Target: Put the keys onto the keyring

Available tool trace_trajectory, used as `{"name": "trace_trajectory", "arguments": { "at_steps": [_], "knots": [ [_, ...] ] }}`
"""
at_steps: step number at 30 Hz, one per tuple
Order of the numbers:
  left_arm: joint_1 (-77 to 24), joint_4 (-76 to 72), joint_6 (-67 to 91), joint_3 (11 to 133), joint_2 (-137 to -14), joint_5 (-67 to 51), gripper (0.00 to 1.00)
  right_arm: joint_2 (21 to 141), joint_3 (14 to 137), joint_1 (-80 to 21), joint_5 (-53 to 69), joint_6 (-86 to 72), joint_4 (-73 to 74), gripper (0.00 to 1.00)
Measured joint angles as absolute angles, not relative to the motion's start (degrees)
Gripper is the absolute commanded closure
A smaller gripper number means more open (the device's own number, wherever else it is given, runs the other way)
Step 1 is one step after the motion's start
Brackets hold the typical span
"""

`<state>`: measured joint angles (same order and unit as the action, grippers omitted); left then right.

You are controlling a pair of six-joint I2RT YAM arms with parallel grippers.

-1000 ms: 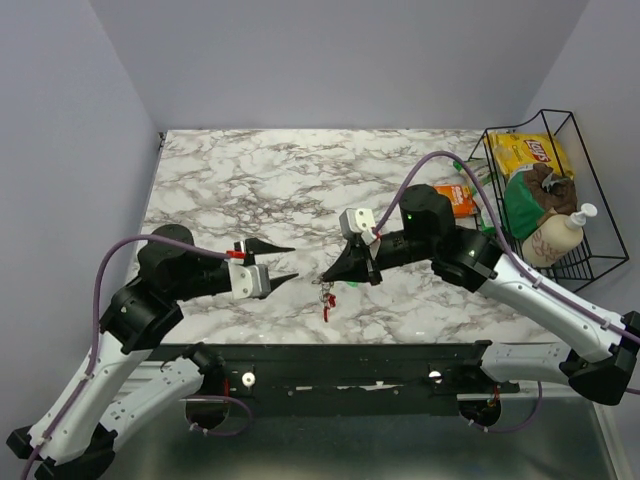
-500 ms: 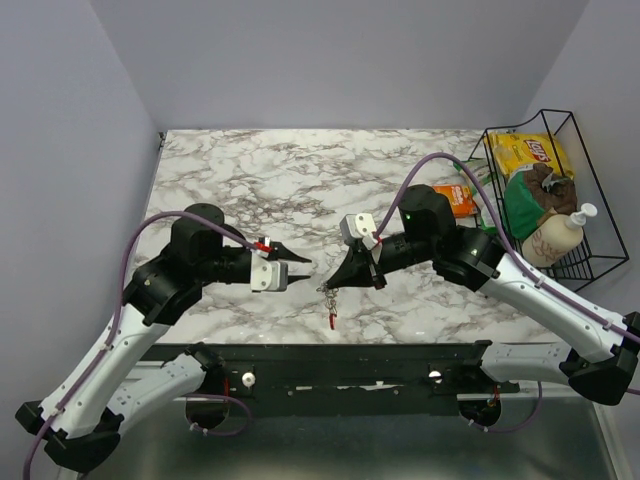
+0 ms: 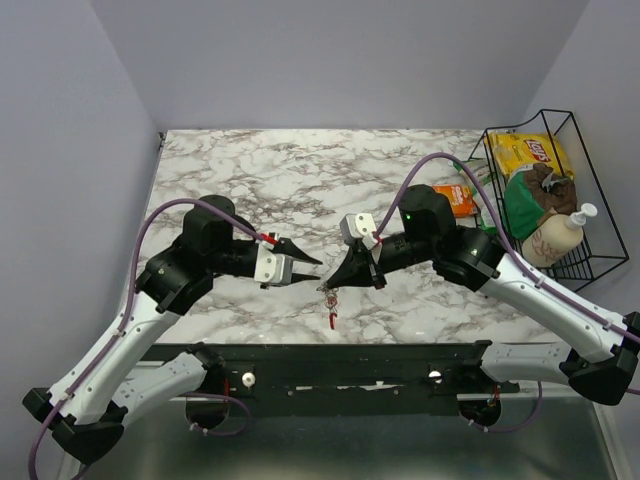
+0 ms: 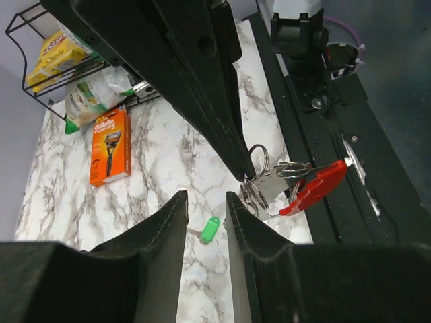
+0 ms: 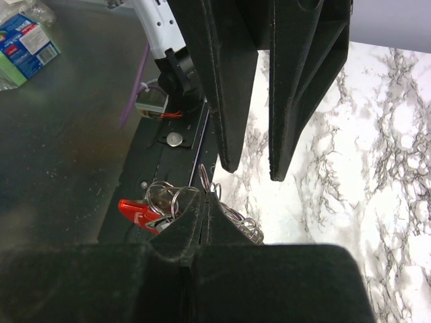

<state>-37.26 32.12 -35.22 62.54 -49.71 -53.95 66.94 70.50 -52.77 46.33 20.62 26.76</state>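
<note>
Keyring [image 4: 252, 192] with red key [image 4: 316, 187] in clenched right jaws, spread left jaws just beside

White-and-black arms [image 3: 100, 365] carry purple cables [image 3: 437, 156], grey wrist blocks [image 3: 272, 266] and tapered black jaws.

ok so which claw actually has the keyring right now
The right claw: it is shut on the keyring, with the red key dangling below. The left claw is open beside it, holding nothing.

Marble-patterned table [image 3: 250, 170] (grey-veined), plain lavender walls [image 3: 330, 60]
</note>
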Motion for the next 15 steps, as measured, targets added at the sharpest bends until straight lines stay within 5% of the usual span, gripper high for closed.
{"name": "trace_trajectory", "arguments": {
  "at_steps": [15],
  "knots": [
    [-37.5, 32.4, -34.2, 62.0, -50.5, -57.8, 0.62, 66.0, 70.2, -52.8, 44.3, 20.4, 26.5, 0.99]
  ]
}}
